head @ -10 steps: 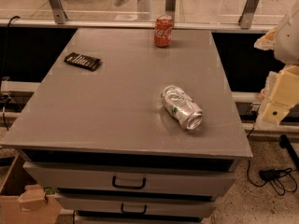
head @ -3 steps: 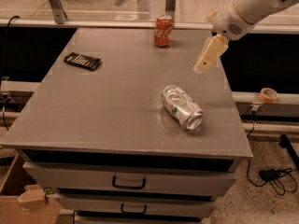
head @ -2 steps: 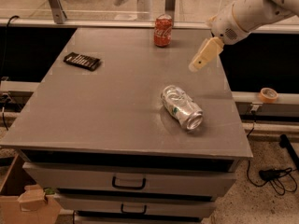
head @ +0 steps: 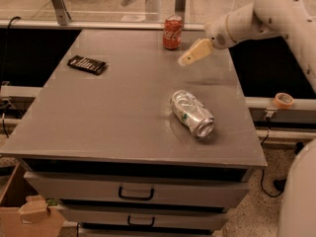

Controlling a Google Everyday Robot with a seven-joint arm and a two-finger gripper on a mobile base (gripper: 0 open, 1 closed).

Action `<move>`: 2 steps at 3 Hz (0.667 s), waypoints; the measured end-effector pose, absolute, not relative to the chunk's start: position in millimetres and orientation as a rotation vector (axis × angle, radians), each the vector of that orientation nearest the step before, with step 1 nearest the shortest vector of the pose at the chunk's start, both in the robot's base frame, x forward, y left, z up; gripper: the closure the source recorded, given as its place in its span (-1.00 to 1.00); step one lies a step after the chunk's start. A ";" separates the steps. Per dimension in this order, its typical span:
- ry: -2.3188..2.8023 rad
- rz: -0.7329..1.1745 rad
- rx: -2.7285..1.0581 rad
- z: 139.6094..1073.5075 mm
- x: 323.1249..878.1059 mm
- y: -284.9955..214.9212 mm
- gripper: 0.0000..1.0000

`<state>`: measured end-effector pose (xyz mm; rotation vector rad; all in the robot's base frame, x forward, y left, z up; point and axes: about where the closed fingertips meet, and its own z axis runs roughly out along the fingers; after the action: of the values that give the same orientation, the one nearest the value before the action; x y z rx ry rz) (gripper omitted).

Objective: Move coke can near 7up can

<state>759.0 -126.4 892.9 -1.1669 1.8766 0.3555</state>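
The red coke can (head: pixel 172 32) stands upright at the far edge of the grey table (head: pixel 118 107), right of centre. The dented silver 7up can (head: pixel 192 113) lies on its side on the right half of the table, nearer the front. My gripper (head: pixel 183 60) hangs above the table at the end of the white arm, just right of and slightly nearer than the coke can, apart from it. It holds nothing.
A black flat object (head: pixel 87 64) lies on the table's left side. A tape roll (head: pixel 283 100) sits on a ledge to the right. Drawers (head: pixel 136 193) run below the tabletop. A cardboard box (head: pixel 29 216) stands at the lower left.
The arm has swung in from the right and moved left across the far part of the table, bringing the gripper close to the coke can. Both cans are unmoved.
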 end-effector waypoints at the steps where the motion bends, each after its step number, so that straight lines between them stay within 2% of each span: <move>1: 1.843 0.374 -1.048 895.0 796.0 -108.9 -1.00; 2: 1.812 0.392 -0.921 896.7 836.4 -94.7 -1.00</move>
<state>836.4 -94.7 896.7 -0.9214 1.8122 0.3925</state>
